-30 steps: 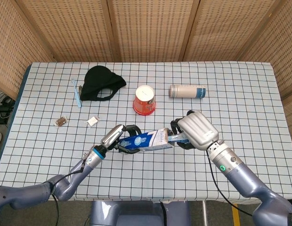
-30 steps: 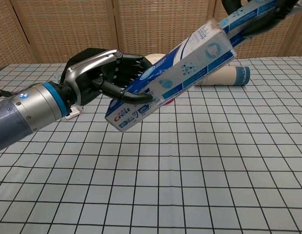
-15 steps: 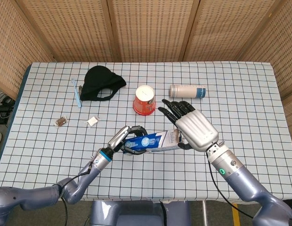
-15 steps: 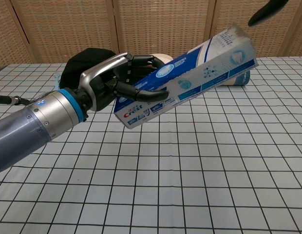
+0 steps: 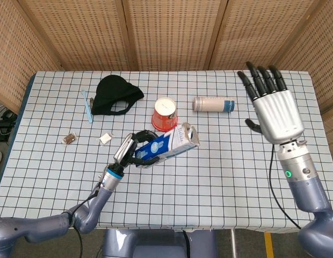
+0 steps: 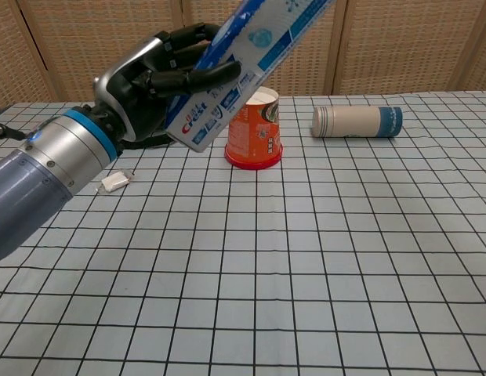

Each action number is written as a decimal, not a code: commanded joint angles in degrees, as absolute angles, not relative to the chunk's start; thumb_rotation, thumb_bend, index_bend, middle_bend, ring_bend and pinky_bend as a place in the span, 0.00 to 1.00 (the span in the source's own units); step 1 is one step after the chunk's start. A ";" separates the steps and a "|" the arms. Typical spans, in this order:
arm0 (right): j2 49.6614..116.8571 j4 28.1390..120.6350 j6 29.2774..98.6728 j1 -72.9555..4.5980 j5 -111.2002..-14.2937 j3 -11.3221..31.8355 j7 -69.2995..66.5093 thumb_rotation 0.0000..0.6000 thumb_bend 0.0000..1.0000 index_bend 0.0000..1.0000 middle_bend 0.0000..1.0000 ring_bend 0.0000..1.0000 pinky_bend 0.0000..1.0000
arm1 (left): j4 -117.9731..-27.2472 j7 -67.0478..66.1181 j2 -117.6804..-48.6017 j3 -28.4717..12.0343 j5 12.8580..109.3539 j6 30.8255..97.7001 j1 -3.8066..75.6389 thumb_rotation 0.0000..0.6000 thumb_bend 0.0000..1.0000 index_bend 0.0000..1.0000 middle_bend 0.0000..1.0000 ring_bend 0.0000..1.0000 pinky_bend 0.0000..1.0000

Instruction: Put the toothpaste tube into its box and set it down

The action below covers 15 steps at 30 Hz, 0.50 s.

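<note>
My left hand (image 5: 135, 151) (image 6: 161, 78) grips the blue and white toothpaste box (image 5: 167, 145) (image 6: 251, 55) near its lower end and holds it above the table, tilted up toward the right. The box's far end has open flaps. No tube shows outside the box. My right hand (image 5: 272, 107) is raised at the right of the head view, away from the box, fingers spread and holding nothing. It does not show in the chest view.
An orange paper cup (image 5: 165, 114) (image 6: 255, 130) stands upside down just behind the box. A white cylinder (image 5: 214, 104) (image 6: 356, 121) lies on its side at the back right. A black cloth (image 5: 116, 95), a blue toothbrush (image 5: 87, 106) and small wrappers (image 5: 105, 138) lie at the left.
My right hand has let go of the toothpaste tube and pulled away up and to the right, opening wide. My left hand has lifted the box and tilted it steeper.
</note>
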<state>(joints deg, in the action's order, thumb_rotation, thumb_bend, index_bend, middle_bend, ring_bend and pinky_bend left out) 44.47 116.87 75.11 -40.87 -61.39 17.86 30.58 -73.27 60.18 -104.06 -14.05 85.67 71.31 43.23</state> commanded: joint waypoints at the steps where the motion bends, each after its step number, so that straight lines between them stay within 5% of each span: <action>1: 44.64 111.91 72.53 -38.33 -57.79 17.20 25.60 1.00 0.09 0.00 0.00 0.11 0.13 | -73.88 60.95 -102.75 -14.48 85.77 71.75 42.77 1.00 0.19 0.63 0.50 0.50 0.52; 15: 48.01 102.63 63.61 -32.38 -59.69 12.12 9.92 1.00 0.08 0.00 0.00 0.11 0.09 | -71.27 56.98 -96.44 -9.97 89.28 70.14 41.89 1.00 0.19 0.62 0.50 0.50 0.52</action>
<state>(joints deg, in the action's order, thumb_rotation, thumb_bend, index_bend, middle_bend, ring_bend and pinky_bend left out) 46.85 104.26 64.49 -33.60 -58.25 13.34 11.70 -72.21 57.96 -97.31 -11.01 88.48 70.62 42.09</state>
